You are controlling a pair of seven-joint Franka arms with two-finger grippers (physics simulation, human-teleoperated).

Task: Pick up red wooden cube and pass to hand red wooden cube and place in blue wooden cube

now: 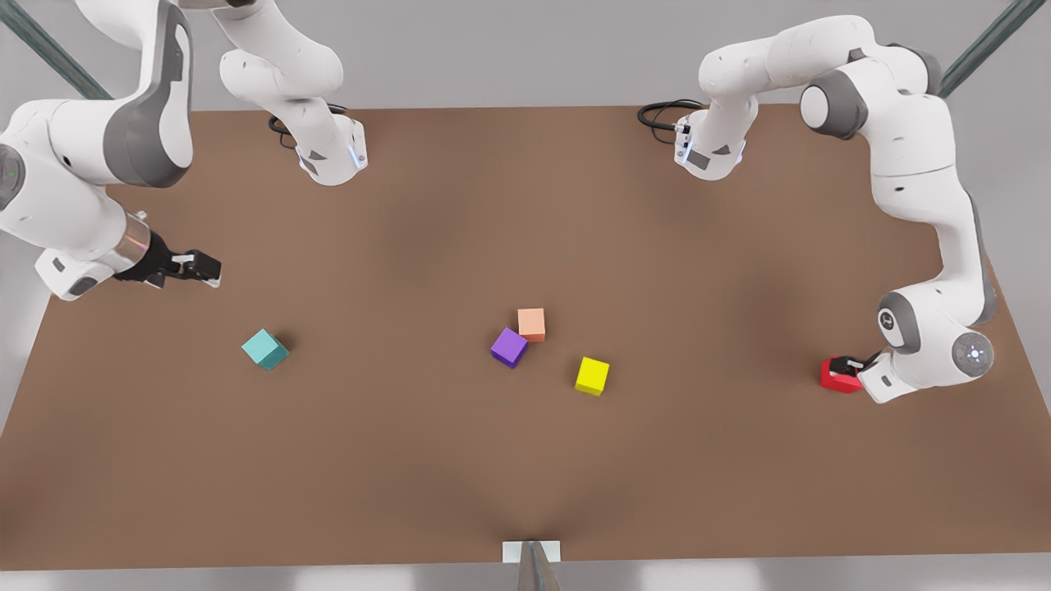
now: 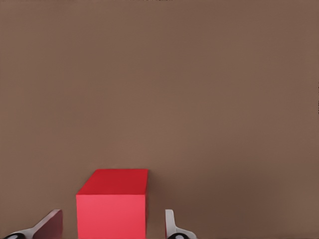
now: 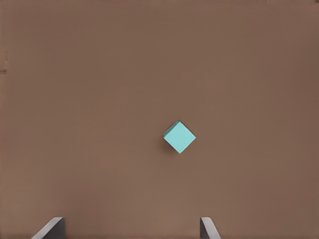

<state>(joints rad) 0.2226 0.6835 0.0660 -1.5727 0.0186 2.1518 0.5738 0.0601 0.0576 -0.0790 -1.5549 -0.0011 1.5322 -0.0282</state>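
Note:
The red wooden cube [image 1: 837, 377] rests on the table at the front view's right. My left gripper [image 1: 850, 364] is down at it, open, one finger on each side; in the left wrist view the red wooden cube [image 2: 112, 204] sits between the fingertips [image 2: 50, 225] with a gap on both sides. The blue wooden cube [image 1: 264, 350], teal in colour, lies at the front view's left. The hand, my right gripper [image 1: 197, 268], hovers open above the table, up and to the left of it in that view. The right wrist view has the blue wooden cube [image 3: 179, 137] ahead of the open fingers [image 3: 208, 228].
A pale orange cube [image 1: 531, 324] touches a purple cube [image 1: 509, 346] near the table's middle, with a yellow cube [image 1: 592, 376] just to their right. The brown table [image 1: 410, 460] stretches far behind the red cube at the front view's right.

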